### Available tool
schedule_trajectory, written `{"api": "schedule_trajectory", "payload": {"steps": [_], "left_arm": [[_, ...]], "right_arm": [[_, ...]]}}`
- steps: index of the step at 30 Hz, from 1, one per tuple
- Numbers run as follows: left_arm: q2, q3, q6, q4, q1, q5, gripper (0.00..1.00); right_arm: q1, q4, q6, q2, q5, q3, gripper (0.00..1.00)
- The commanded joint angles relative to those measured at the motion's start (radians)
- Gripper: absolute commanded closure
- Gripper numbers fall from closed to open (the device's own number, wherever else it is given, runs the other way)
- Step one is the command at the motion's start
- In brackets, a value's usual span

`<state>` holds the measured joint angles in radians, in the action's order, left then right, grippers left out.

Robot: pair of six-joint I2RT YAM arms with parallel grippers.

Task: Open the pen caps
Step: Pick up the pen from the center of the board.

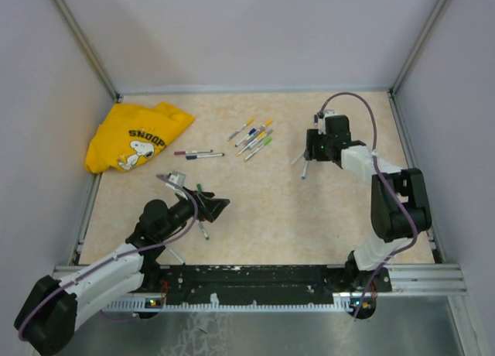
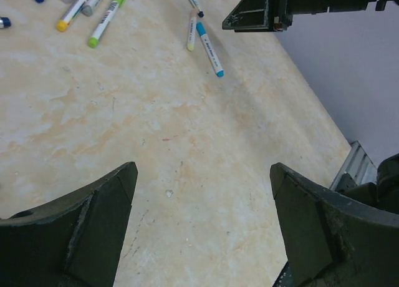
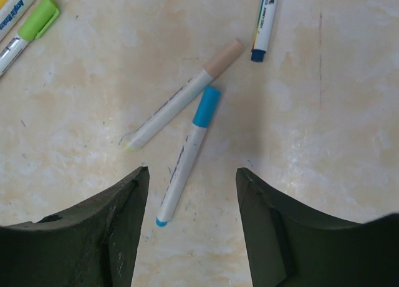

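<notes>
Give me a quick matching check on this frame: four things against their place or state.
1 left gripper
2 right gripper
3 yellow shirt
4 blue-capped pen

A crumpled in the far left corner
B beside the tan-capped pen
C open over bare tabletop
D open above the blue-capped pen

Pairs: 1-C, 2-D, 3-A, 4-B

- A shirt [image 1: 135,139] lies in the far left corner of the desk [image 1: 263,209].
- Right of it lies a pair of pens [image 1: 199,153], and further right a cluster of pens [image 1: 254,138].
- The right hand [image 1: 311,148] hangs right of the cluster, above two loose pens [image 3: 187,153].
- The left hand [image 1: 216,209] is at the near left, with pens just beside it.
</notes>
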<state>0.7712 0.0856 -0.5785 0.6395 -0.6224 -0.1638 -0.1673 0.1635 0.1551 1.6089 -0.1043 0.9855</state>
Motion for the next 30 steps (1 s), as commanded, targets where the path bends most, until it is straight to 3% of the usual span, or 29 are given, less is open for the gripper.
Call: {"api": "schedule_trajectory", "payload": {"steps": [1, 12, 30], "left_arm": [[-0.057, 0.021, 0.049, -0.112, -0.004, 0.079, 0.07], [-0.104, 0.026, 0.069, -0.172, -0.003, 0.107, 0.08], [-0.204, 0.016, 0.074, -0.256, -0.003, 0.136, 0.08]], "right_arm": [[-0.031, -0.006, 0.041, 0.092, 0.097, 0.095, 0.46], [-0.063, 0.007, 0.034, 0.165, 0.105, 0.115, 0.68], [-0.064, 0.048, -0.017, 0.196, 0.095, 0.124, 0.74]]}}
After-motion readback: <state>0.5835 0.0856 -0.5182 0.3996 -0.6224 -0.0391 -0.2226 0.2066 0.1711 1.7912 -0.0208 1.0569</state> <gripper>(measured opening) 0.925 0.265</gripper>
